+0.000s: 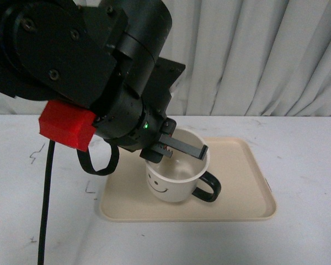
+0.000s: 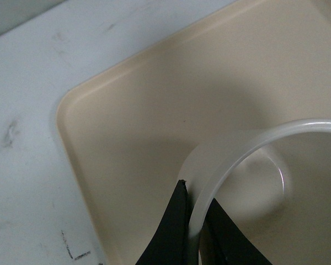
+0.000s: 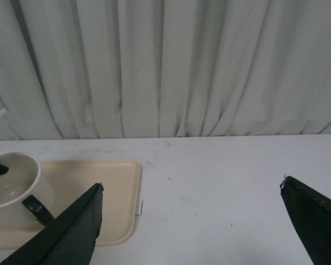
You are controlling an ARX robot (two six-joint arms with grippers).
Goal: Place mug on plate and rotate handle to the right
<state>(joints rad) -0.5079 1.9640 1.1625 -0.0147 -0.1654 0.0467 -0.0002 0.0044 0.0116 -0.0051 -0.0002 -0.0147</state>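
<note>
The cream-white mug (image 1: 174,179) with a black smiley face is held tilted over the beige plate (image 1: 237,182), near its left-middle. Its black handle (image 1: 208,187) points right and toward the front. My left gripper (image 1: 179,149) is shut on the mug's rim, one finger inside and one outside. In the left wrist view the two black fingers (image 2: 174,232) pinch the rim of the mug (image 2: 226,165) over the plate (image 2: 132,110). My right gripper (image 3: 190,187) is open and empty above the bare table; its view shows the mug (image 3: 11,187), the handle (image 3: 36,210) and the plate (image 3: 107,187).
A white table (image 1: 298,237) carries the plate. A pale curtain (image 1: 254,55) hangs behind the table. A black cable (image 1: 46,204) hangs from my left arm at the front left. Small pen marks dot the table left of the plate.
</note>
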